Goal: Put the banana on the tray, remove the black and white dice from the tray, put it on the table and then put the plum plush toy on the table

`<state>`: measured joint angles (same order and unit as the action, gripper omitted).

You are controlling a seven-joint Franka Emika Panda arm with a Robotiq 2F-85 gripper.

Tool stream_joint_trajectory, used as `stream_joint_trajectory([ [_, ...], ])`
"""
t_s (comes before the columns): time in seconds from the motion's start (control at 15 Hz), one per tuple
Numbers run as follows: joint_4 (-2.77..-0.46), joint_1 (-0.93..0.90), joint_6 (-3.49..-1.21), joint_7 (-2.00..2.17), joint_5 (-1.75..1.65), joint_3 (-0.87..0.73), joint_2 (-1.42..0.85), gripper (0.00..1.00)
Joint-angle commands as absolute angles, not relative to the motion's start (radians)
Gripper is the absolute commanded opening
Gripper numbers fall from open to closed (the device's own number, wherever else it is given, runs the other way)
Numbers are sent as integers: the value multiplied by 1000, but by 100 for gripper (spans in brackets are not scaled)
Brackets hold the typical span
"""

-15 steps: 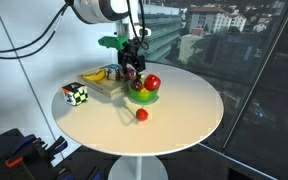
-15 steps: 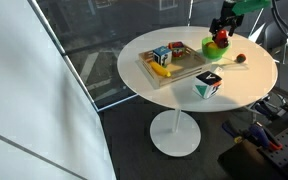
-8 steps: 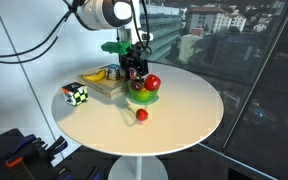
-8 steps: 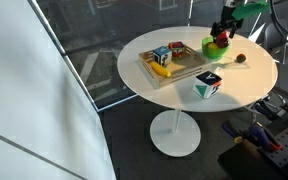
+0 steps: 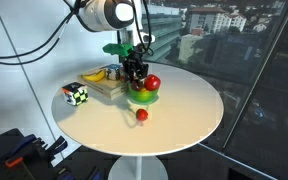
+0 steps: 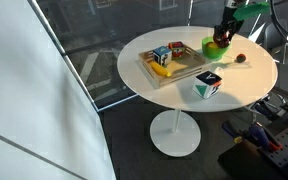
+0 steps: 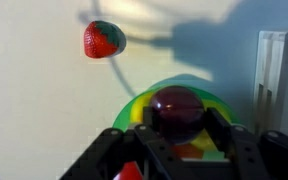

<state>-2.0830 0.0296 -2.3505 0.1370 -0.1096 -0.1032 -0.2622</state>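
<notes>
The dark purple plum plush toy (image 7: 177, 108) sits in the green bowl (image 7: 127, 112). My gripper (image 7: 180, 120) reaches down over the bowl, its black fingers pressed against the toy's two sides. In both exterior views the gripper (image 5: 134, 77) (image 6: 221, 36) hangs over the bowl. The yellow banana (image 5: 96, 74) (image 6: 160, 69) lies on the light wooden tray (image 5: 111, 90) (image 6: 189, 68). The black and white dice (image 5: 76, 94) (image 6: 208, 84) stands on the white table (image 5: 184, 112) (image 6: 236, 86), apart from the tray.
A bright red round fruit (image 5: 152, 83) lies in the bowl (image 5: 144, 99) beside the gripper. A small red strawberry (image 7: 104, 39) (image 5: 141, 115) lies on the table near the bowl. Two coloured cubes (image 6: 161, 56) (image 6: 176, 48) stand on the tray. The tray's edge (image 7: 280, 70) is close to the bowl.
The fingers have closed in on the plum plush toy. The arm has hardly moved and nothing else has shifted.
</notes>
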Motion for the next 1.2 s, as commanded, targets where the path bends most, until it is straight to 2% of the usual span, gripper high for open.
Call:
stream_joint_trajectory([
  [0.0,-2062,31,-2339,145,-118,-100,-273,31],
  [1.13,-2119,26,-2148,19,-98,-49,-127,31],
])
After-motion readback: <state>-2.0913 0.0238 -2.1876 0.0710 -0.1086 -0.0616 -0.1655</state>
